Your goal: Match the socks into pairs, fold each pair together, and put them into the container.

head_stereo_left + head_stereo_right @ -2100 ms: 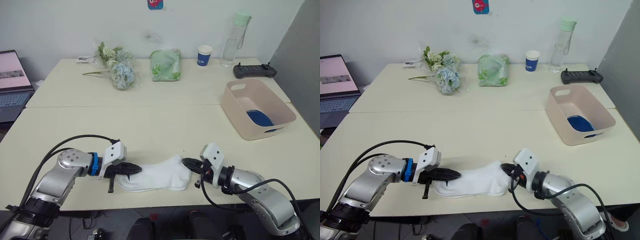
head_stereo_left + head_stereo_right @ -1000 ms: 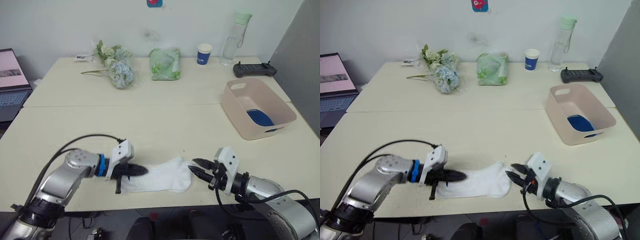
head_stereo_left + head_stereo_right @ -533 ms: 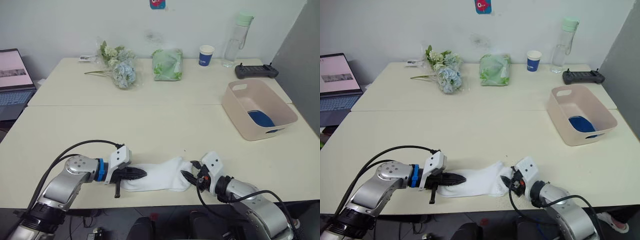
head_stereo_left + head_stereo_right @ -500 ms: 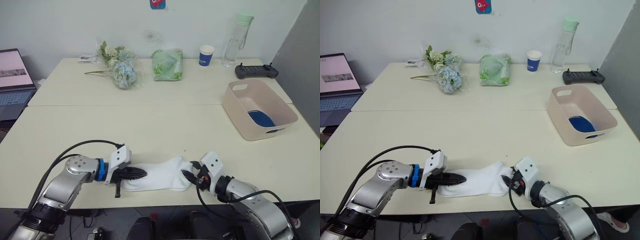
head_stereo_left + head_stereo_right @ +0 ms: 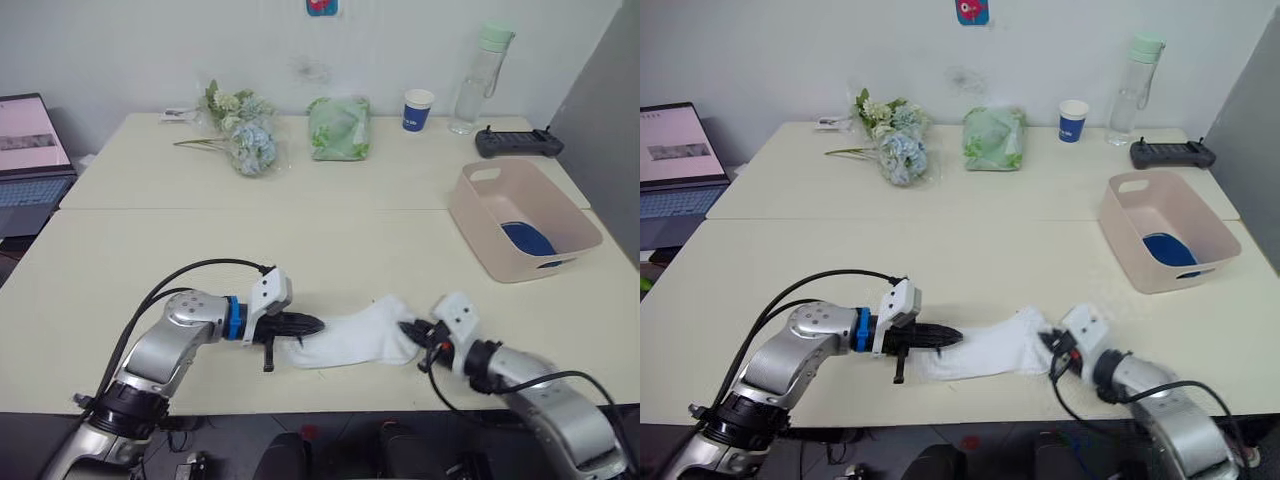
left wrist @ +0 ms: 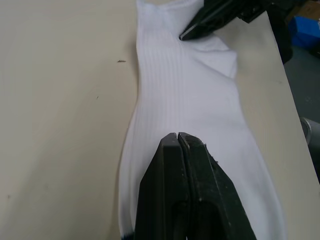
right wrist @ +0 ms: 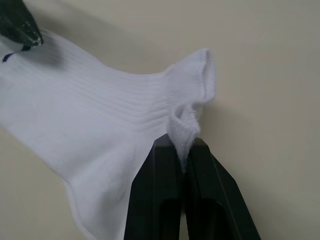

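Near the table's front edge, the left gripper (image 5: 310, 324) sits with fingers pressed together atop one end of the white sock (image 5: 355, 338). The sock lies lengthwise left to right. The right gripper (image 5: 412, 330) pinches its other end. Bare tabletop (image 5: 330, 250) stretches beyond; the pink container (image 5: 478, 215) stands far right.

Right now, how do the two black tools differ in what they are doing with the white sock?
The right tool pinches a raised fold of the white sock at its cuff end; the left tool presses shut on top of the flat toe end. They share black fingers, both shut, at opposite ends of the sock.
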